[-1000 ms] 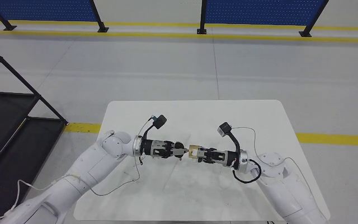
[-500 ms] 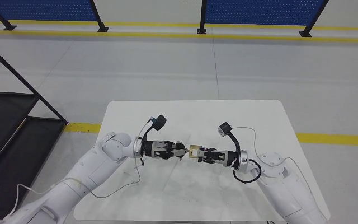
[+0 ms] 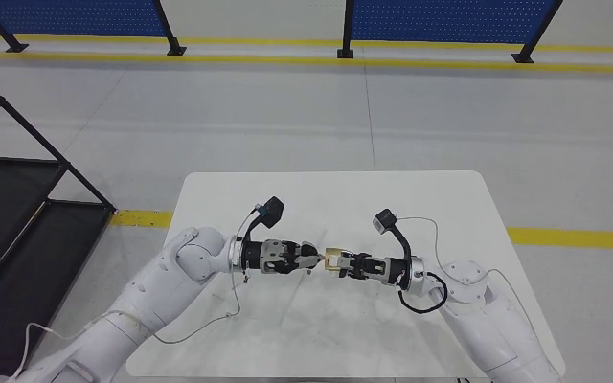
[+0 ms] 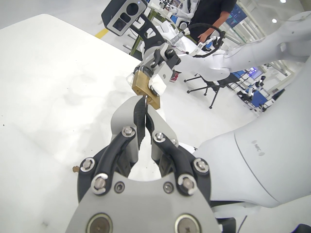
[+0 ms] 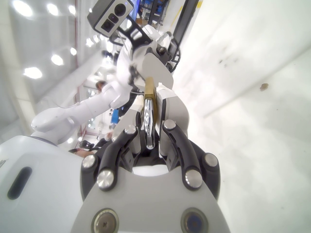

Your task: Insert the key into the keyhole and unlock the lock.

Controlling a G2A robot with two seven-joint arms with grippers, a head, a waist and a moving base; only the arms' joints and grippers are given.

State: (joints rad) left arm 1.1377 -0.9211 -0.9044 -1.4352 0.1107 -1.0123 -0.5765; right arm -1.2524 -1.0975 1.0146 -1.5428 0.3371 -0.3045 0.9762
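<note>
Brass lock (image 4: 143, 87) held mid-air over the middle of the white counter (image 3: 402, 201), pinched by its sides in the right hand (image 3: 343, 261), fingers closed tight on it, shackle pointing back toward that wrist. Left hand (image 4: 145, 104) sits just left of it, fingers squeezed nearly together on a thin silver key (image 4: 146, 101). Key tip meets the lock's bottom face at the keyhole; can't tell how far in. Both hands approx. level, tip to tip. Small brown speck (image 4: 75, 169) lies on the counter
</note>
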